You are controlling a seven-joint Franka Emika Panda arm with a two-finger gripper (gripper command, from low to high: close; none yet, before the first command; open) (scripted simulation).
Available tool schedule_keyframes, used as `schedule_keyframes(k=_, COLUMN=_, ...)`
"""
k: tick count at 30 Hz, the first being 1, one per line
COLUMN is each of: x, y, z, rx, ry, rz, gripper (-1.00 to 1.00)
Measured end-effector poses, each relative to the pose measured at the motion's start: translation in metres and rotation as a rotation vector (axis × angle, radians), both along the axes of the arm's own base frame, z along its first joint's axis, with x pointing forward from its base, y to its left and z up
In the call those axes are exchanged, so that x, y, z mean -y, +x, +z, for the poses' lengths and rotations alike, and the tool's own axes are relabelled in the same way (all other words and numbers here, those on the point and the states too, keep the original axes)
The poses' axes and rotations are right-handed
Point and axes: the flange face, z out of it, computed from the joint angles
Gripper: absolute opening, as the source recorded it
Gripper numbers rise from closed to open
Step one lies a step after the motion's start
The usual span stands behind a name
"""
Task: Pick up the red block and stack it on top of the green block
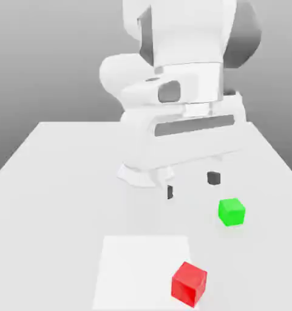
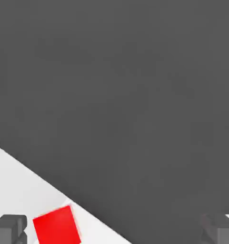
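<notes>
The red block [image 1: 189, 283] rests on the white table near its front edge, at the corner of a paler square patch. The green block [image 1: 231, 212] sits on the table behind it, a little toward the exterior view's right. My gripper [image 1: 192, 184] hangs above the table farther back, open, its two dark fingertips [image 1: 213, 178] spread wide with nothing between them. It is apart from both blocks, with the green block nearer to it. In the hand view the red block [image 2: 56, 225] lies close to one dark fingertip [image 2: 9, 228].
The white table [image 1: 57, 182] stretches wide to the exterior view's left. A paler square patch [image 1: 139, 267] marks its front middle. The arm's bulky white body [image 1: 184, 91] looms over the back of the table.
</notes>
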Motion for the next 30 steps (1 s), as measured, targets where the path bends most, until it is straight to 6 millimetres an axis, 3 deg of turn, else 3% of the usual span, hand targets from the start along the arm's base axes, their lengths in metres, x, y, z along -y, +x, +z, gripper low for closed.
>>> schedule_keyframes(k=6, x=-0.013, y=-0.020, z=-0.113, rx=-0.161, ry=-0.060, rz=0.203, gripper=0.00)
schedule_keyframes(k=11, x=-0.014, y=-0.024, z=-0.181, rx=-0.185, ry=-0.067, rz=0.233, gripper=0.00)
schedule_keyframes(k=12, x=-0.014, y=-0.025, z=-0.189, rx=-0.185, ry=-0.067, rz=0.233, gripper=-1.00)
schedule_keyframes(k=19, x=-0.014, y=-0.025, z=-0.189, rx=-0.187, ry=-0.067, rz=0.233, gripper=-1.00)
schedule_keyframes(k=24, x=-0.016, y=-0.027, z=-0.135, rx=-0.187, ry=-0.066, rz=0.238, gripper=-1.00)
schedule_keyframes(k=27, x=-0.062, y=-0.064, z=-0.115, rx=-0.187, ry=-0.047, rz=0.337, gripper=-1.00)
schedule_keyframes(k=30, x=-0.119, y=-0.121, z=-0.102, rx=-0.186, ry=-0.044, rz=0.491, gripper=-1.00)
